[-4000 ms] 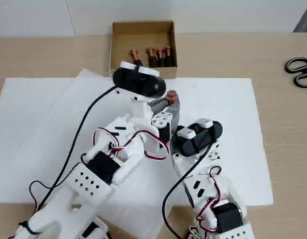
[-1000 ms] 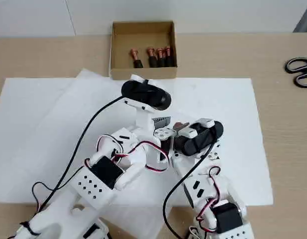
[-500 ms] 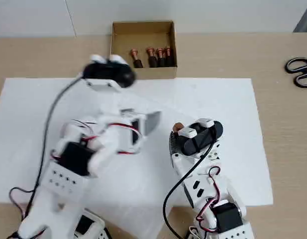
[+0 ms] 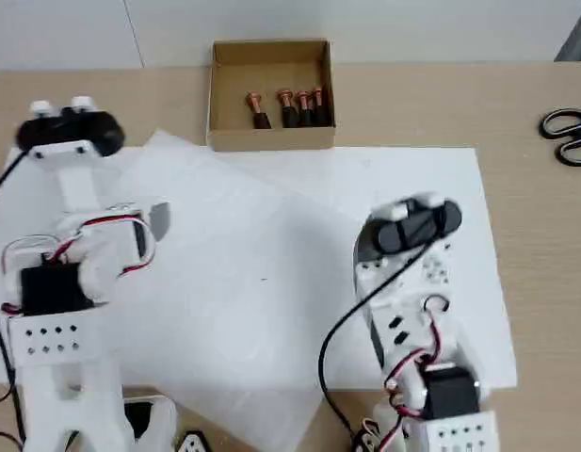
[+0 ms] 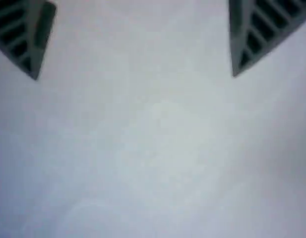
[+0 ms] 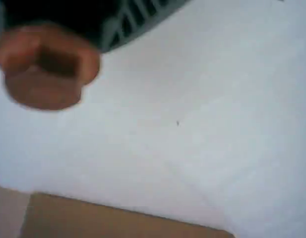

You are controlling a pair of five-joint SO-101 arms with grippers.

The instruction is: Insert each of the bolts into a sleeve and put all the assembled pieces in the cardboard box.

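Looking down from the high view, four finished pieces (image 4: pixel 288 106), copper heads on dark sleeves, lie in a row inside the cardboard box (image 4: pixel 222 89) at the far side of the table, so most of the job appears done. The left gripper (image 4: pixel 158 218) hangs over the left part of the white paper (image 4: pixel 271 282), well apart from the box. The right arm (image 4: pixel 408 226) stands over the paper's right part, nearer the box, and its own camera housing covers the claw from above. From the left wrist view, the left gripper (image 5: pixel 135 73) is spread wide, its two ribbed fingertips (image 5: pixel 31 64) far apart with nothing but bare paper between them. From the right wrist view, the right gripper (image 6: pixel 78 29) is closed on a bolt (image 6: pixel 46 69), whose copper head juts out just beside the dark jaw. My guess is that this is the last piece to go into the box. The dark mass behind the head may be a sleeve, but it is too blurred to say whether the bolt is seated. A brown band (image 6: pixel 118 223) past the paper's edge could be the box wall or the table; I cannot tell which.
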